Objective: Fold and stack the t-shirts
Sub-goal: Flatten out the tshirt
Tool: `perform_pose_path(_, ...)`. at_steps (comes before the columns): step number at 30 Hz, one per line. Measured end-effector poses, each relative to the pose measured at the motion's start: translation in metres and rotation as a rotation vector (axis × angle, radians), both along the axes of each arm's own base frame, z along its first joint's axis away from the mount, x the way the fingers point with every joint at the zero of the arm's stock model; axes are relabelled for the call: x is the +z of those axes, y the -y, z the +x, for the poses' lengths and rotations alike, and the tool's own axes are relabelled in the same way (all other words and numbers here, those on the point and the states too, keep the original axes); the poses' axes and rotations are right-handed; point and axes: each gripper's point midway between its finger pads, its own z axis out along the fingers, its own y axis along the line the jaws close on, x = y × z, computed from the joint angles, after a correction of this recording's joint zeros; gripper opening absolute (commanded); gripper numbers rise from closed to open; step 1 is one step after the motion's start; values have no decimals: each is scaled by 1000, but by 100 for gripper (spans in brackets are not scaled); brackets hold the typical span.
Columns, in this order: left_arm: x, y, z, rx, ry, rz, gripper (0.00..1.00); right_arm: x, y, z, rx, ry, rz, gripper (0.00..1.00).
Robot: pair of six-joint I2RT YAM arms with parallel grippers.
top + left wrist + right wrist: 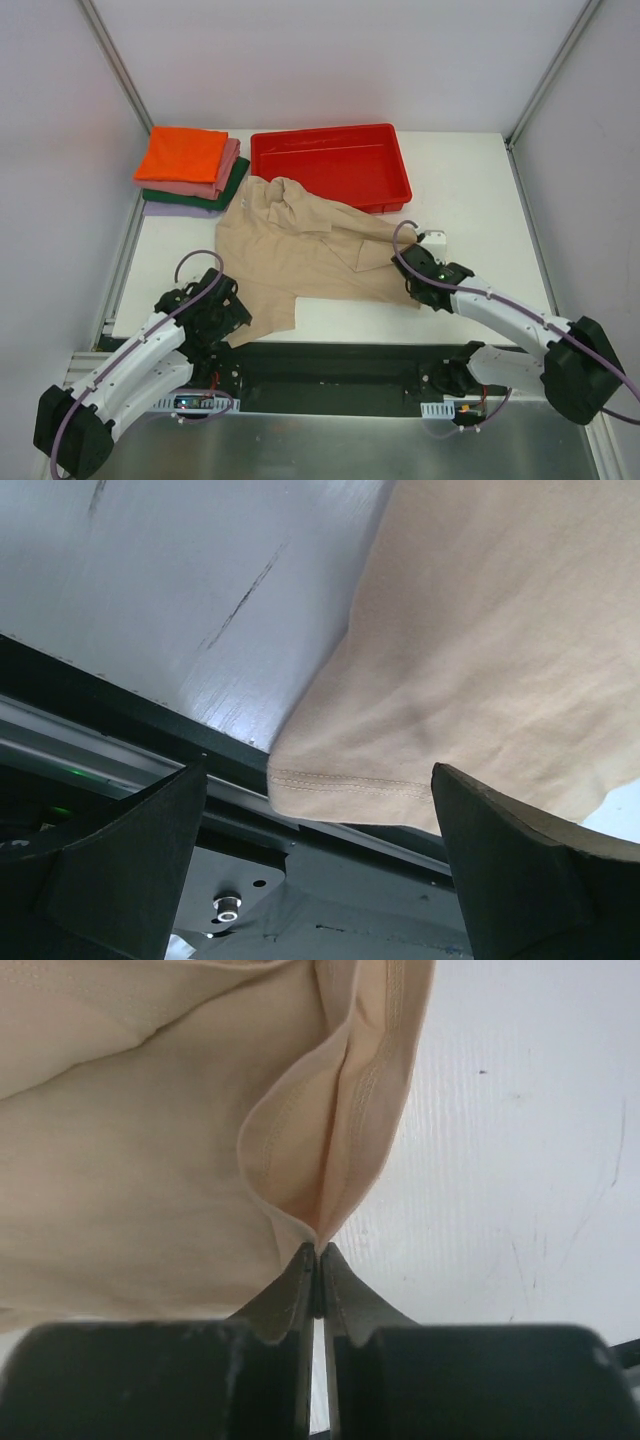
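Now: right end effector [317,1253] clamped on hem fold of beige t-shirt [130,1160], cloth spread to its left over bench [520,1160]; left end effector [320,770] fingers wide apart, shirt hem corner just ahead between them.

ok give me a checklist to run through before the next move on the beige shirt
1. Right gripper has the beige shirt: ok, jaws shut on a folded hem edge.
2. Left gripper has the shirt: not ok, jaws open, hem corner just ahead of them.
3. Shirt lies flat: not ok, bunched up toward the red tray.
4. Shirt fully on the table: not ok, near-left corner overhangs the front edge.
5. Folded stack out of the way: ok, at the far-left corner.
6. Grip holds under a pull: cannot tell.
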Motion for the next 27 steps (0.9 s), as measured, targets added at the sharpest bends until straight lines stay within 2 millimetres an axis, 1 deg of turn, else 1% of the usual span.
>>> perform_pose_path(3,-1,-1,-2,11,-16,5,88,-3,2,-6,-13,13,51,1)
perform_pose_path(7,-1,0,-1,26,-14,0,82,-6,10,-11,-52,35,97,1)
perform_pose_path(8,-1,0,-1,27,-14,-1,80,-5,12,-11,-60,42,107,1)
perform_pose_path(12,-2,0,-1,32,-17,-1,64,0,15,-10,-84,80,149,1)
perform_pose_path(14,-2,0,-2,36,-19,0,59,1,15,-9,-88,88,161,1)
perform_pose_path(16,-4,0,-2,38,-21,-2,58,0,16,-10,-92,85,164,1)
perform_pose_path(18,-7,2,-2,37,-19,-11,52,-2,17,-11,-96,79,165,1)
perform_pose_path(19,-9,3,-1,37,-17,-16,47,-2,17,-11,-98,78,167,1)
perform_pose_path(20,-11,3,-1,38,-17,-20,36,-2,17,-10,-99,79,168,1)
perform_pose_path(25,-10,13,-4,30,-40,-69,5,-3,16,-10,-102,74,177,1)
perform_pose_path(26,-10,15,-6,23,-48,-81,0,-3,16,-11,-102,72,179,1)
perform_pose_path(27,-9,16,-7,18,-52,-90,0,-3,16,-10,-102,71,180,1)
